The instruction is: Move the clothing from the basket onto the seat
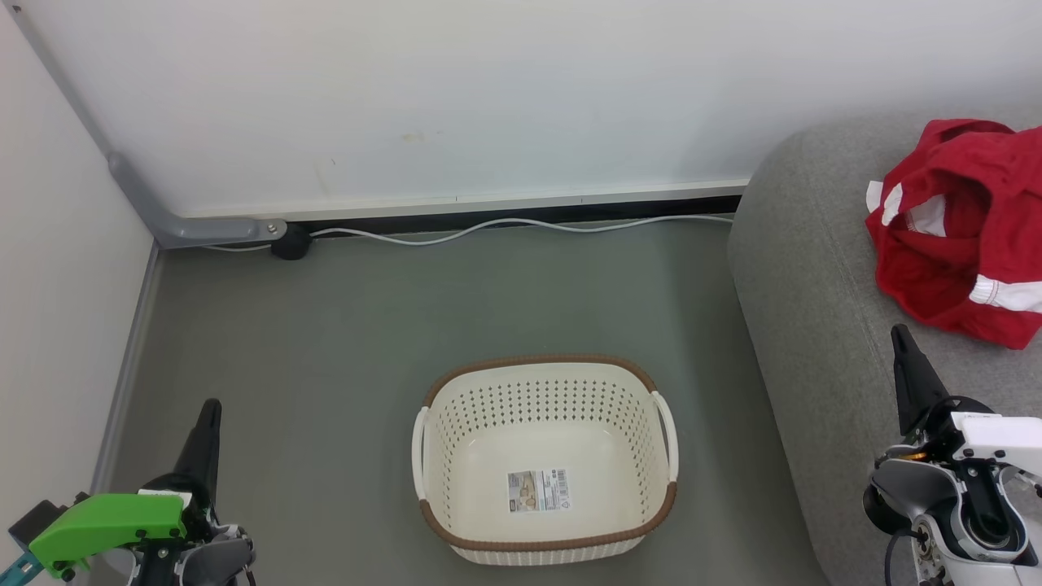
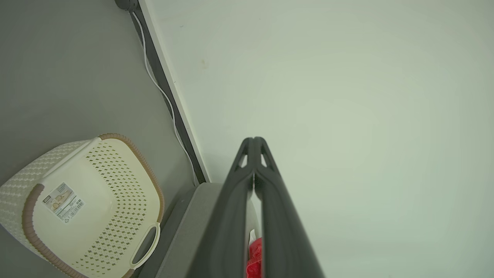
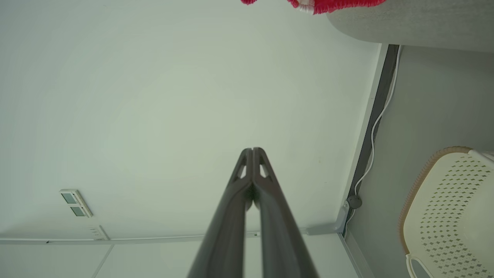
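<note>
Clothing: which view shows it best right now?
Head view. The red clothing lies bunched on the grey seat, white cuffs visible, though the right frame edge crops it. The left wrist view shows a red sliver between the fingers of the left gripper; the right wrist view catches a red-and-white edge at its top.

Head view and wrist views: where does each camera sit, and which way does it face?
Head view: from the robot's head, down at floor, empty basket and seat bearing the clothing; left gripper and right gripper low.
Left wrist view: on that wrist, along its shut fingers toward the white wall; basket lower left.
Right wrist view: on that wrist, along its shut fingers toward the wall.
Shared: both wrist views catch basket, seat and clothing.
</note>
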{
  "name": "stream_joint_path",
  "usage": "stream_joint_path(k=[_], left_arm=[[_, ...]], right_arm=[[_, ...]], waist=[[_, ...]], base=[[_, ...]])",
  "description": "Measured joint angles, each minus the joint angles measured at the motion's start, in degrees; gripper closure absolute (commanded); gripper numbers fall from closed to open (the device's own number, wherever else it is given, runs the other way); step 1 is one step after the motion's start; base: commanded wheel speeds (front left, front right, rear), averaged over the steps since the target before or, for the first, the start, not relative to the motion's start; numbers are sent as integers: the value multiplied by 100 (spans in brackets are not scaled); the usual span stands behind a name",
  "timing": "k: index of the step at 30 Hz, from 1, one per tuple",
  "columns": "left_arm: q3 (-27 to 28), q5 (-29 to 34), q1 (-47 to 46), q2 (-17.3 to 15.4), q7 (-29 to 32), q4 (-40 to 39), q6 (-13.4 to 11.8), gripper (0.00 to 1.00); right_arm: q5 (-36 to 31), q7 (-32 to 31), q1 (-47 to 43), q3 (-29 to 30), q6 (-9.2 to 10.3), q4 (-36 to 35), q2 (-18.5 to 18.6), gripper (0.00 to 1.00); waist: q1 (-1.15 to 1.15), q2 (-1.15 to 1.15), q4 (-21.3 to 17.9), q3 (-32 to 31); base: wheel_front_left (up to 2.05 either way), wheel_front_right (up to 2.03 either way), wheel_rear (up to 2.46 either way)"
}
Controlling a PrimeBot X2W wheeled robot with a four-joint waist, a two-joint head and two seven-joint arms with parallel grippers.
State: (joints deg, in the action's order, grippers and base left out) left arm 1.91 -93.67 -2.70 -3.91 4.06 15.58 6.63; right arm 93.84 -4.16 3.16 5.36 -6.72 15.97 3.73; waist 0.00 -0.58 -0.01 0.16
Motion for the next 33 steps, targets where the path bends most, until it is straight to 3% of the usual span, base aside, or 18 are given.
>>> stream_joint_path(k=[33], left_arm=[[12, 0, -27, 3, 41, 35, 25, 100]], right_arm=[[0, -42, 11, 12, 0, 21, -5, 100]], waist=[[0, 0, 0, -1]], base=[[0, 0, 0]])
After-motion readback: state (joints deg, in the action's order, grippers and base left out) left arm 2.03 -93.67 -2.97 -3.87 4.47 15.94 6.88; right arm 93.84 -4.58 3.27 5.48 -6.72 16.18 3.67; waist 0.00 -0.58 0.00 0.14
